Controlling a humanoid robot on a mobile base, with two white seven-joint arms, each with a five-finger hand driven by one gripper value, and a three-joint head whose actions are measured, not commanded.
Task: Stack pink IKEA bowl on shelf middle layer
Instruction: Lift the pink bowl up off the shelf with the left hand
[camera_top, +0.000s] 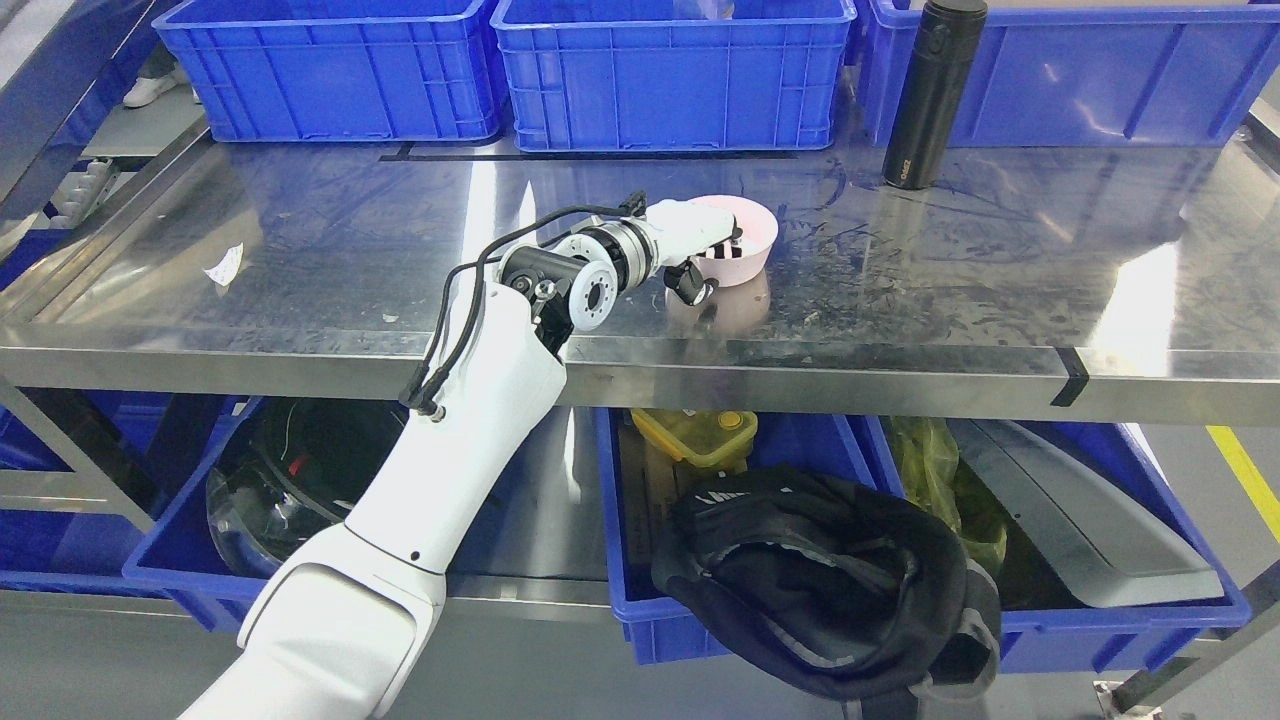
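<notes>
You have one pink bowl (742, 240), one black flask (932, 92), three blue crates (662, 72) behind, and one robot hand (690, 245) in view.

open steel shelf (300, 250), black bottle (932, 95) right

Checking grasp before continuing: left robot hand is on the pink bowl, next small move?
Probably a short straight lift. The left robot hand looks closed over the near rim of the pink bowl, which sits on the steel shelf with no second bowl visible to stack onto.
</notes>
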